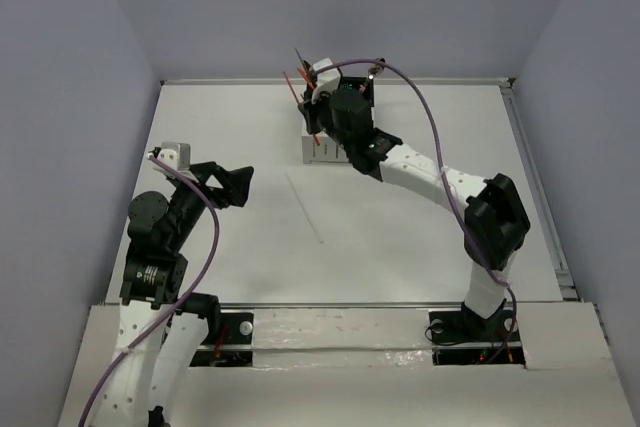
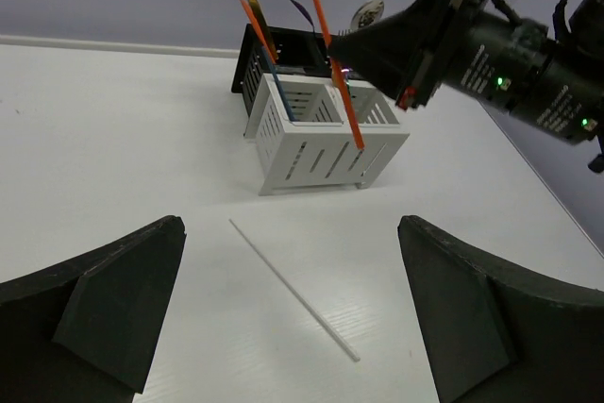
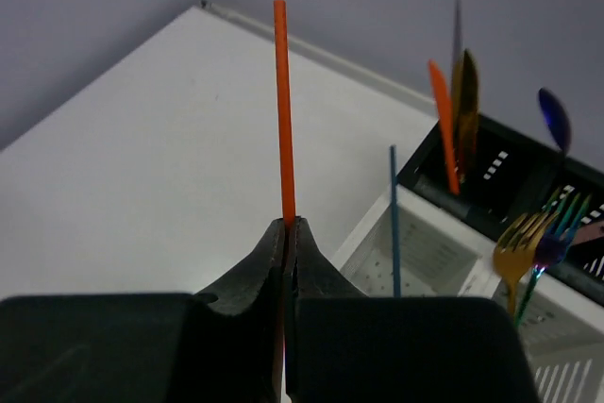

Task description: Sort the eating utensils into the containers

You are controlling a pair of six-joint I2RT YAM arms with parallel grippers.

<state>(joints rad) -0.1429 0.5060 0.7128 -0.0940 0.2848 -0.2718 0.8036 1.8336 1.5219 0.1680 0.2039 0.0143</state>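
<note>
My right gripper point(image 3: 288, 224) is shut on an orange-red chopstick point(image 3: 281, 110), held nearly upright over the white slatted caddy point(image 2: 311, 153). In the left wrist view that chopstick point(image 2: 332, 58) slants down from the right gripper point(image 2: 338, 48), and its lower tip shows against the caddy's front wall. A blue chopstick point(image 3: 394, 224) stands in a white compartment. Another orange chopstick point(image 3: 444, 139) and a purple-blue spoon point(image 3: 554, 120) stand in the black caddy point(image 2: 257, 61) behind; a gold fork and an iridescent fork stand in a white compartment. A pale chopstick point(image 2: 293, 290) lies on the table in front of my open, empty left gripper point(image 2: 293, 327).
The caddies point(image 1: 322, 150) stand at the far middle of the white table point(image 1: 420, 237), close to the back wall. The pale chopstick point(image 1: 305, 209) lies between them and the left gripper point(image 1: 243, 185). The right arm point(image 1: 440, 182) reaches diagonally over the table's right half.
</note>
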